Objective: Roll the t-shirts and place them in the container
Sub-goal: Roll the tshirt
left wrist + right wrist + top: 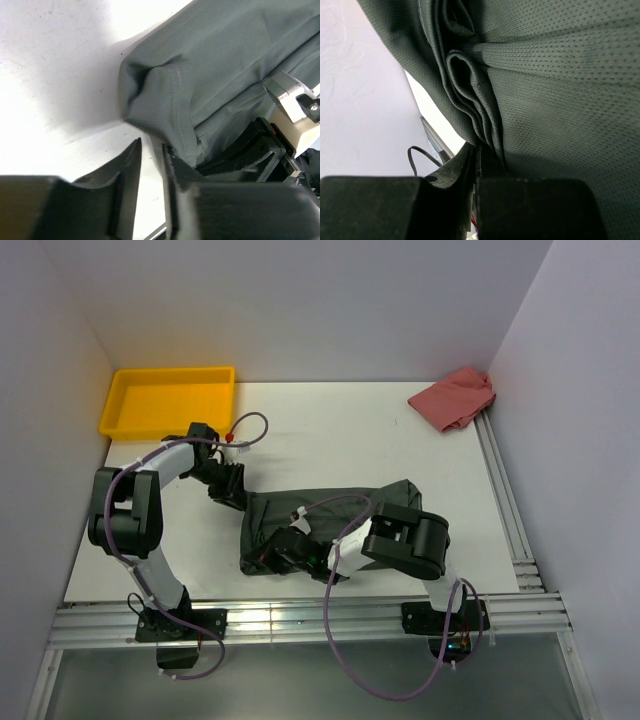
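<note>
The dark charcoal-grey t-shirt (340, 510) lies on the white table, folded into a long band. My left gripper (232, 495) is at its far left corner. In the left wrist view this gripper (152, 144) is open by a narrow gap in which only the white table shows. The hemmed corner of the t-shirt (165, 100) bunches just beyond its fingertips. My right gripper (275, 555) is at the near left corner. In the right wrist view this gripper (480, 149) is shut on stacked folds of the t-shirt (560, 75), which run down into the jaws.
A yellow tray (170, 371) stands at the back left. A crumpled pink-red cloth (452, 398) lies in the back right corner. Aluminium rails run along the near edge (300, 620) and the right side (505, 500). White walls close in three sides.
</note>
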`<state>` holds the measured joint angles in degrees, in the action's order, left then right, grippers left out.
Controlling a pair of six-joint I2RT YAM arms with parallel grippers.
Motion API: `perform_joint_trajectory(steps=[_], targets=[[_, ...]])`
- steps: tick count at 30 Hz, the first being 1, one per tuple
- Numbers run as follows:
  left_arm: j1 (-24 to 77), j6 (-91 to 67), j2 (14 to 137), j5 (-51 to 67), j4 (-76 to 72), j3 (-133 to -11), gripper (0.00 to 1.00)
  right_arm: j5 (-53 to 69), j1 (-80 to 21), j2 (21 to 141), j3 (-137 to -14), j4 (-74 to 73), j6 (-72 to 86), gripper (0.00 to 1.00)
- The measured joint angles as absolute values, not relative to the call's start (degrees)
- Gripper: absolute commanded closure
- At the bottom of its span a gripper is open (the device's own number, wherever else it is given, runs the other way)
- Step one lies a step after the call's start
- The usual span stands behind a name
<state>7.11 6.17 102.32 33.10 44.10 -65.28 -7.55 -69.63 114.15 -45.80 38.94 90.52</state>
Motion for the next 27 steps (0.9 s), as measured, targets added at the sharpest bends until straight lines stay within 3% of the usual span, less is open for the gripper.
perform_joint_trajectory(steps=[5, 15, 27], targets=[[7.16, 6.35, 102.04, 33.12, 44.18, -65.36, 0.57, -8.1, -69.78, 114.08, -45.78, 38.87, 90.56, 1.0], [6.83, 8.03, 102.04, 35.79, 45.5, -65.36, 0.47, -8.14, -69.78, 114.08, -45.34, 39.59, 91.05, 1.0], [1.56, 12.38, 103.2, 41.3, 47.94, -64.55, 0.5, -8.16, -69.78, 114.08, -45.32, 39.68, 91.31, 1.0]])
